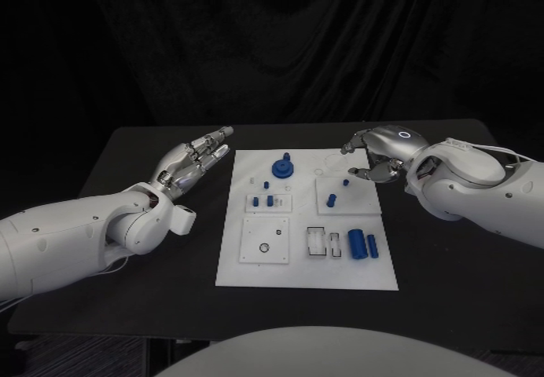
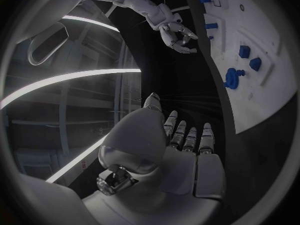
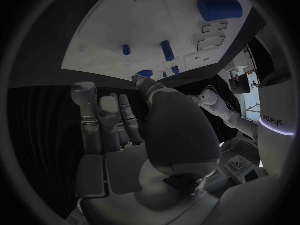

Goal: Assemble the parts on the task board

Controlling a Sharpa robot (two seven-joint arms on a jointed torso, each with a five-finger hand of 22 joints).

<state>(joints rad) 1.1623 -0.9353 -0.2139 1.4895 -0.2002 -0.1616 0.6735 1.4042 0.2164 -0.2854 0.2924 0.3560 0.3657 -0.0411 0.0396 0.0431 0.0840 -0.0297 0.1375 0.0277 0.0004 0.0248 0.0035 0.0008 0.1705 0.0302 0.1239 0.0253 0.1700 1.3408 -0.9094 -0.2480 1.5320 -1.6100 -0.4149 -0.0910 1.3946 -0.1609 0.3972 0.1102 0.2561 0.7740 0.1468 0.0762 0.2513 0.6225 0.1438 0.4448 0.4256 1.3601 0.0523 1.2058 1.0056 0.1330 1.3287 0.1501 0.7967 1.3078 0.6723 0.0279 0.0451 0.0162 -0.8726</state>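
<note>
The task board, a white plate, lies in the middle of the black table, its long side running near to far. The left hand hovers over the bare table just left of the board's far left corner, fingers stretched out straight and slightly apart, holding nothing. The right hand hangs over the board's far right corner with its fingers curled inward, thumb tip near a fingertip; nothing can be seen between them.

On the board, one blue gear-like part with a post on top stands at the far end, left of centre. Nearer, on the left, one small peg stands alone, and just beyond it toward the near side two short pegs stand side by side on a raised square. To the right, on a second raised square, one upright peg stands, with one smaller stud just beyond it on the far side. At the near right, two blue cylinders lie side by side, beside one row of outlined slots. A black ring sits on the near left square.
</note>
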